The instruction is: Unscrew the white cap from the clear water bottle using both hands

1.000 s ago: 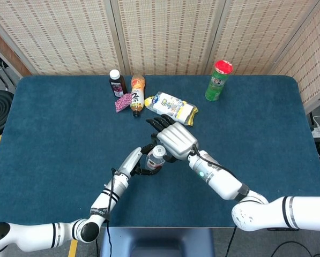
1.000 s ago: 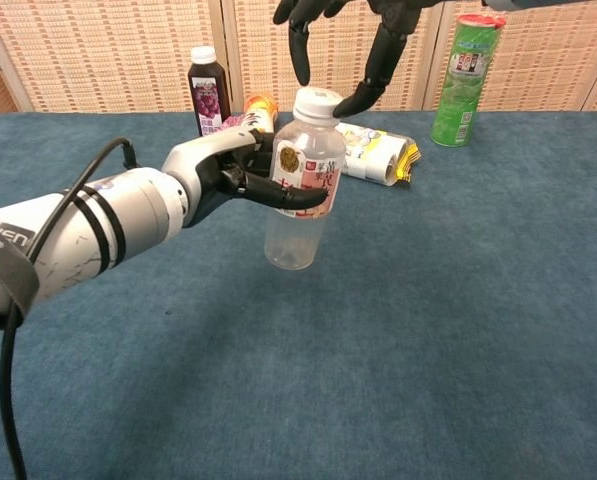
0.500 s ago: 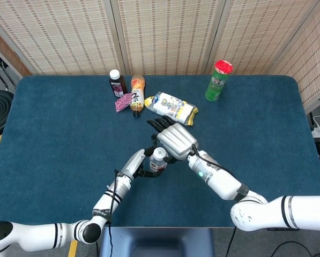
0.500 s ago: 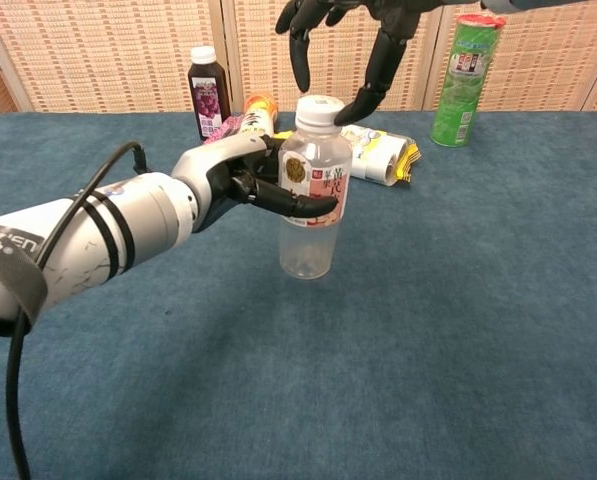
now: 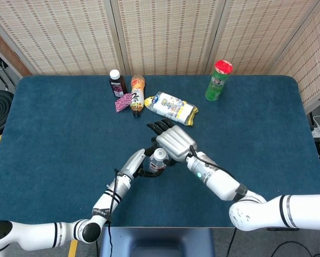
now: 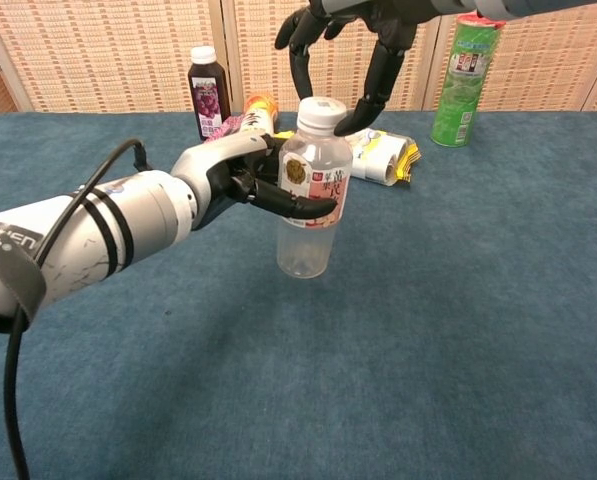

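Note:
The clear water bottle (image 6: 310,200) with its white cap (image 6: 320,113) is held upright in the air above the blue table, also seen from above as the bottle (image 5: 157,160). My left hand (image 6: 240,178) grips its labelled body from the left; in the head view the left hand (image 5: 140,163) sits beside it. My right hand (image 6: 353,45) hovers just above and behind the cap, fingers spread and curved down around it, a fingertip close to the cap's right side. From above, the right hand (image 5: 172,141) covers the area just beyond the bottle. It holds nothing.
At the back of the table (image 5: 267,134) stand a dark juice bottle (image 5: 116,83), an orange-capped bottle lying down (image 5: 137,95), a pink packet (image 5: 123,101), a white-and-yellow snack bag (image 5: 172,107) and a green can with a red lid (image 5: 218,80).
The left hand has kept the bottle nearly still. The right hand has barely moved and still hovers above the cap.

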`<state>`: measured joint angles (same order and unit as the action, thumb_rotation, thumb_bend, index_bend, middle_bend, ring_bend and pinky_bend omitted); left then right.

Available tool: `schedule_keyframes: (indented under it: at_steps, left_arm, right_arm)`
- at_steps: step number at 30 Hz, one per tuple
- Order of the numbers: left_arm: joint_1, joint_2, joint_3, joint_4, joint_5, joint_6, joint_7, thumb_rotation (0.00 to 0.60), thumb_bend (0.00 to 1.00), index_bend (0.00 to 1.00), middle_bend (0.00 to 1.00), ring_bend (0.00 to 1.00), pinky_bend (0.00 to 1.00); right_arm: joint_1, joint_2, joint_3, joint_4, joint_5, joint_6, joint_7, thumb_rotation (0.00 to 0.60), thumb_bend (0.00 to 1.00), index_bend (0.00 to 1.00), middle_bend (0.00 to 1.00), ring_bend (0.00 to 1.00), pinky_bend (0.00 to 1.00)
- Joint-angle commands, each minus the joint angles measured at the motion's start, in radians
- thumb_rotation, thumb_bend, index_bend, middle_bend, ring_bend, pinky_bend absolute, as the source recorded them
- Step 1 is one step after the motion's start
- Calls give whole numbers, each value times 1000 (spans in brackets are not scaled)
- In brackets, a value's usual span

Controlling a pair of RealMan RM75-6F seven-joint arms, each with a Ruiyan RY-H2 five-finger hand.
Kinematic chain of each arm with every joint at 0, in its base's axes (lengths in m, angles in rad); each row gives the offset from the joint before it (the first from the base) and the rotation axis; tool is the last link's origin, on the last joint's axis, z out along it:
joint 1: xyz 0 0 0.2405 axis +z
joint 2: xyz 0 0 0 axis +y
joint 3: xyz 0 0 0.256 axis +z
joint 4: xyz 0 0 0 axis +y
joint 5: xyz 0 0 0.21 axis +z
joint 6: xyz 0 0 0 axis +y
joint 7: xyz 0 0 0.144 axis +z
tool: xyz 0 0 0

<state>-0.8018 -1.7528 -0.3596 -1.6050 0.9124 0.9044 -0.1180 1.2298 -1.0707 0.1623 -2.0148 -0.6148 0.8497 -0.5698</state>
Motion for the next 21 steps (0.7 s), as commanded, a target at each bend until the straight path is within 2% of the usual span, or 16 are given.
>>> schedule_keyframes:
  at_steps: [1, 10, 17, 21]
  left_arm:
    - [1, 1, 0, -1, 1, 0, -1, 600, 445, 440, 506, 275, 309]
    - [-1, 7, 5, -5, 2, -2, 6, 600, 445, 440, 506, 275, 309]
    - [3, 21, 18, -29, 14, -10, 8, 600, 444, 441, 513, 283, 316]
    - [7, 43, 36, -63, 44, -35, -5, 600, 444, 442, 515, 283, 318]
  right_arm:
    - [4, 0, -3, -1, 4, 3, -2, 600, 159, 468, 27, 0, 0]
    - [18, 4, -14, -6, 17, 5, -5, 600, 247, 539, 54, 0, 0]
    - [28, 19, -20, -12, 9, -11, -3, 600, 453, 582, 65, 0, 0]
    - [32, 37, -24, -17, -8, -29, 0, 600, 512, 617, 71, 0, 0]
